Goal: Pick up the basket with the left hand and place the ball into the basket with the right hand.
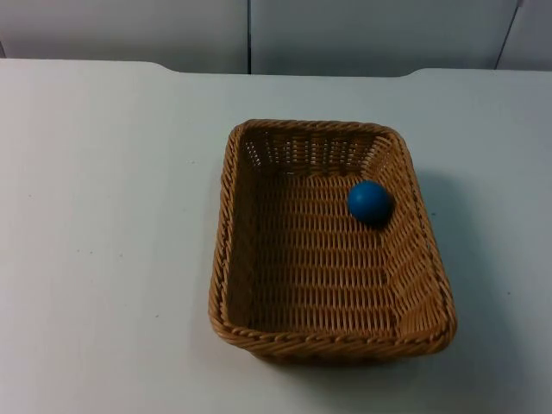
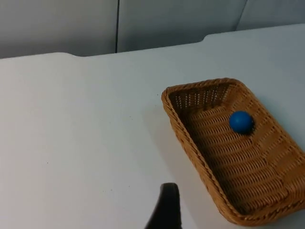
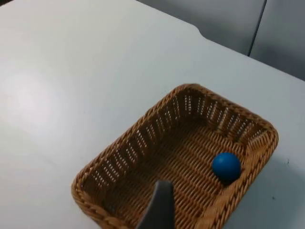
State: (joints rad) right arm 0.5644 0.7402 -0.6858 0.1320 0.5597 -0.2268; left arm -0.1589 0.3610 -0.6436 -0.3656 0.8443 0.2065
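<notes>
A woven brown basket (image 1: 220, 250) stands on the white table, right of centre. A blue ball (image 1: 370, 203) lies inside it, against the right wall near the far end. The left wrist view has the basket (image 2: 193, 152) and ball (image 2: 241, 121) at a distance, with my left gripper (image 2: 164, 210) held over bare table beside the basket, apart from it. From the right wrist, the basket (image 3: 128, 133) and ball (image 3: 226, 166) lie well below, and my right gripper (image 3: 159, 207) hangs high, seen against the basket to the left of the ball. Neither gripper holds anything that I can see.
The table (image 1: 103, 241) spreads wide and white on the basket's left. A grey partition wall (image 1: 250, 34) closes off the far edge. Narrower table surface lies to the right of the basket.
</notes>
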